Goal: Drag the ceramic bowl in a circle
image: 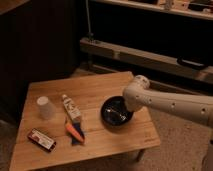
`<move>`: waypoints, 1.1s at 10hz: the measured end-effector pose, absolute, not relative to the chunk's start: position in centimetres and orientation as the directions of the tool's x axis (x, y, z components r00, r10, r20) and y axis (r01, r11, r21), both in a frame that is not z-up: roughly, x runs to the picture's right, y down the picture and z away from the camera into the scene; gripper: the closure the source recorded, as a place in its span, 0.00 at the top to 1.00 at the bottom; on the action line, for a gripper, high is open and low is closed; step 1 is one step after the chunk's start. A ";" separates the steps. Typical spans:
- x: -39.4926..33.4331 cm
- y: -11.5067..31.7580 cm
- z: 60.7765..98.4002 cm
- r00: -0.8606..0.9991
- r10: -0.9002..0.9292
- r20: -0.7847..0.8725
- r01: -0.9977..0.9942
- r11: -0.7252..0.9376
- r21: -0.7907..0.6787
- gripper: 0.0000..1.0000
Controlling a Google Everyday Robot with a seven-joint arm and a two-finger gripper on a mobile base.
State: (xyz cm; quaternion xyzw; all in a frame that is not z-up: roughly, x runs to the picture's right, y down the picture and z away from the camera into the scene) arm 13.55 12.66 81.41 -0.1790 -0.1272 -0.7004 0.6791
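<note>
The ceramic bowl (114, 113) is round, shallow and dark, and sits on the right half of the wooden table (95, 90). My white arm comes in from the right and bends down at the bowl's right rim. The gripper (128, 108) is at that rim, mostly hidden behind the arm's end.
A small white upturned cup (45, 107) stands at the table's left. A white bottle (71, 108) lies in the middle, with an orange and blue item (75, 132) below it. A red and dark packet (42, 140) lies front left. Dark shelving (150, 50) stands behind the table.
</note>
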 end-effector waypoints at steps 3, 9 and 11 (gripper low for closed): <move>12.7 16.8 76.0 -0.121 -0.896 0.427 0.991 -0.130 0.007 0.00; 23.5 21.4 72.4 -0.082 -0.883 0.462 0.990 -0.126 -0.066 0.00; 26.9 20.2 74.1 -0.007 -0.890 0.456 0.989 -0.075 -0.131 0.00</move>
